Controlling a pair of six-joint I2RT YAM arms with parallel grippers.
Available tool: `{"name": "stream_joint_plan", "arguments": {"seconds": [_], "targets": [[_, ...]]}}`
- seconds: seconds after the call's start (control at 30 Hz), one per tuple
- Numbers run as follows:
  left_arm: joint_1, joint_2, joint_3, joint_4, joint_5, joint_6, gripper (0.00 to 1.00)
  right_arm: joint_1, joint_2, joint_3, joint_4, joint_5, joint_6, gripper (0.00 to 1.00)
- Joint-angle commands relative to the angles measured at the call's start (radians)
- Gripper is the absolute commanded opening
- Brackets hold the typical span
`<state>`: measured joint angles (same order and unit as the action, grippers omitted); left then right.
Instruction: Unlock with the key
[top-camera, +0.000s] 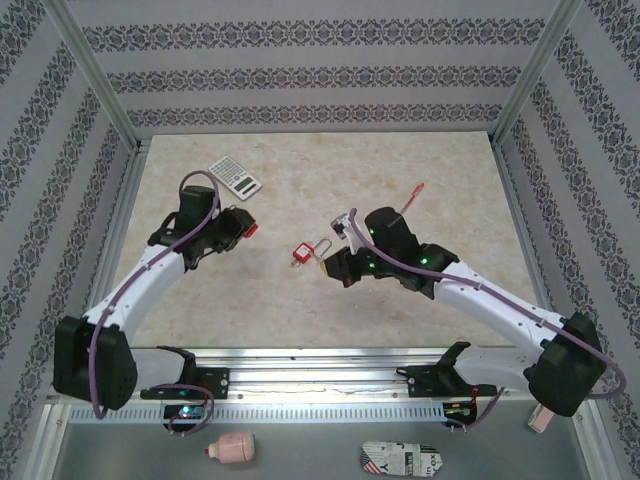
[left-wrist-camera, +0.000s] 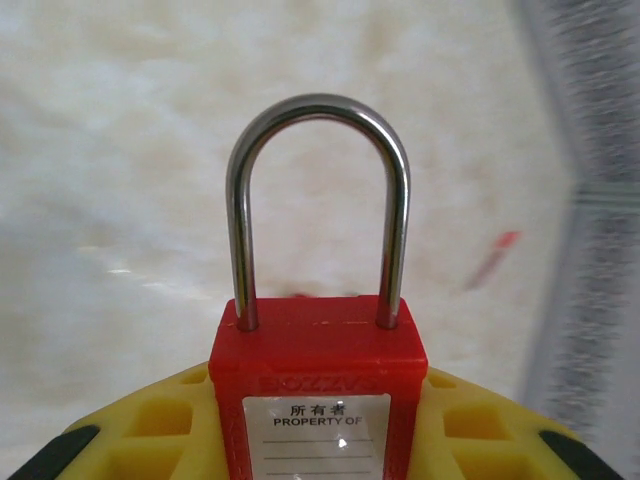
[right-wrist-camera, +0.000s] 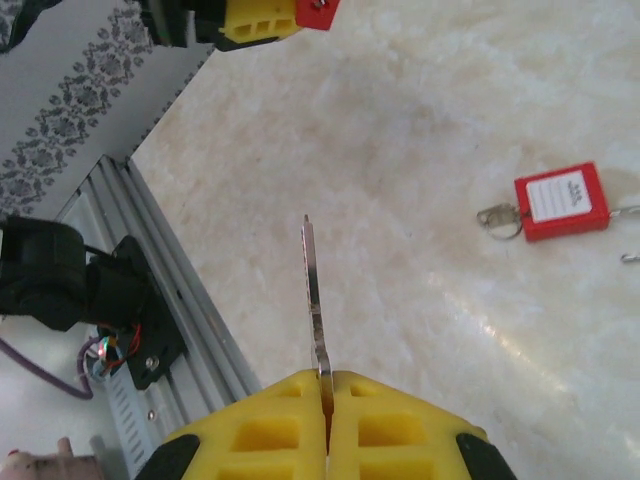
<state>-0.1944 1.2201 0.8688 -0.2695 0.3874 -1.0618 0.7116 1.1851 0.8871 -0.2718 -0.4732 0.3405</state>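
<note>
the key (right-wrist-camera: 313, 300), a thin silvery blade seen edge-on in the right wrist view, stuck straight out from the right gripper (right-wrist-camera: 325, 385). that gripper's yellow fingers (right-wrist-camera: 270, 425) were pressed together on the key's base with no gap between them. the key's tip pointed out over the pale table (right-wrist-camera: 420, 120), roughly toward the left gripper (top-camera: 245, 228) and well apart from it. the left gripper had its fingers (left-wrist-camera: 150, 420) clamped on either side of a red padlock (left-wrist-camera: 318, 350). it gripped the body, with the steel shackle upright and seated in both holes and a white label reading "property of" facing the camera. a second red padlock (top-camera: 299, 256) lay flat on the table between the two arms, just beside the right gripper, with a small metal ring at one end. farther back, a calculator (top-camera: 235, 179) lay near the left arm and a red pen (top-camera: 410, 197) lay behind the right arm, each apart from the padlocks.
</note>
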Motion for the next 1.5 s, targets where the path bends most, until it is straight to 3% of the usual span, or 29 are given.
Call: {"name": "stream_joint_plan", "arguments": {"seconds": [0.0,0.27,0.6,0.8,1.47], "targets": [[0.007,-0.047,-0.041,0.253,0.091,-0.238,0.00,0.013,0.030,0.088,0.018,0.072,0.004,0.00],[-0.022,-0.126,-0.086,0.402,0.119,-0.437,0.00,0.044,0.185,0.267,-0.030,0.079,-0.022,0.00],[-0.046,-0.153,-0.051,0.286,0.119,-0.332,0.00,0.062,0.352,0.405,-0.052,0.037,-0.026,0.00],[-0.074,-0.140,-0.007,0.203,0.109,-0.240,0.00,0.062,0.378,0.424,-0.048,0.018,-0.022,0.00],[-0.117,-0.131,-0.001,0.144,0.065,-0.191,0.00,0.062,0.406,0.441,-0.030,0.034,-0.012,0.00]]}}
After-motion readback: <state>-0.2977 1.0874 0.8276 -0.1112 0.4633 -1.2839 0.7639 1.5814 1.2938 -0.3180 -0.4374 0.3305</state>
